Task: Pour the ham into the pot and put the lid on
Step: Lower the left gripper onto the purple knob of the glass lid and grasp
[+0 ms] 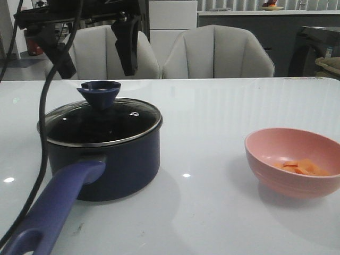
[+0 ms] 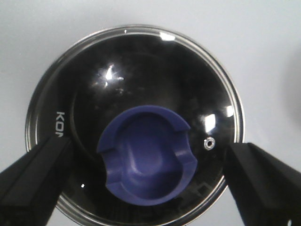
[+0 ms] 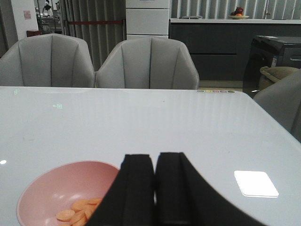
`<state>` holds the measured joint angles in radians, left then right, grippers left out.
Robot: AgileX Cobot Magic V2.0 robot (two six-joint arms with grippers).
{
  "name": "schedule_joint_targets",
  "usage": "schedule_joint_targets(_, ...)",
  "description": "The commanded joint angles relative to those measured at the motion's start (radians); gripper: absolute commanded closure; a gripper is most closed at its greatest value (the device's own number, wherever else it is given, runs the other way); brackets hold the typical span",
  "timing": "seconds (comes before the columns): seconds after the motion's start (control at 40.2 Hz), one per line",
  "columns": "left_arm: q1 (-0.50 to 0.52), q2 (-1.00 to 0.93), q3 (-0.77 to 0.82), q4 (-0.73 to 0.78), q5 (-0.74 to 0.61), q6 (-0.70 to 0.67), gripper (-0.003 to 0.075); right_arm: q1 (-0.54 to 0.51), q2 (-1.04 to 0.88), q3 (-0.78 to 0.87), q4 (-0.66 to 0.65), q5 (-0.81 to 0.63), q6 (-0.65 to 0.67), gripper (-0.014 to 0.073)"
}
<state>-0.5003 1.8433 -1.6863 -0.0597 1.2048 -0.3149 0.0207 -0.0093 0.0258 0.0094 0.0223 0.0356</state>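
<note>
Logging from my remote station: dark navy round pot (image 1: 114, 159) under clear glass lid (image 1: 101, 125), my left gripper (image 2: 150, 165) spread wide above its knob; orange-pink ham slices (image 1: 303, 167) in pink bowl (image 1: 265, 159) right of pot, right gripper (image 3: 155, 188) pressed together.

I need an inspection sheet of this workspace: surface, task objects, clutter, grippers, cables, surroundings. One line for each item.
Surface: white glossy table, light reflections.
Job's things: lid sits closed on pot; ham lies in pink bowl, apart from the pot.
Clutter: nothing seen.
Grippers: left gripper open, above the lid knob, not touching; right gripper shut, empty, near the bowl.
Cables: black cable hangs beside the pot.
Surroundings: two grey chairs, dark counter behind.
</note>
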Motion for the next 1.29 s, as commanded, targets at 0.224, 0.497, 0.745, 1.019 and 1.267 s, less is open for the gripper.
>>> schedule_joint_targets(0.224,-0.008,0.017,-0.068,0.012,0.071,-0.067,0.0029,-0.001,-0.019,0.011,-0.009,-0.077,-0.003,0.0433)
schedule_joint_targets(0.497,-0.008,0.029,-0.068,-0.013,0.057,-0.071,0.0029,-0.001,-0.019,0.011,-0.009,-0.077,-0.003,0.0433)
schedule_joint_targets(0.745,-0.008,0.044,-0.068,-0.013,0.051,-0.075,0.0029,-0.001,-0.021,0.011,-0.009,-0.077,-0.003,0.0433)
schedule_joint_targets(1.019,-0.008,0.083,-0.070,-0.013,0.082,-0.075,0.0029,-0.001,-0.021,0.011,-0.009,-0.077,-0.003,0.0433)
schedule_joint_targets(1.267,-0.008,0.086,-0.071,-0.016,0.082,-0.075,0.0041,-0.001,-0.021,0.011,-0.009,-0.077,-0.003,0.0433)
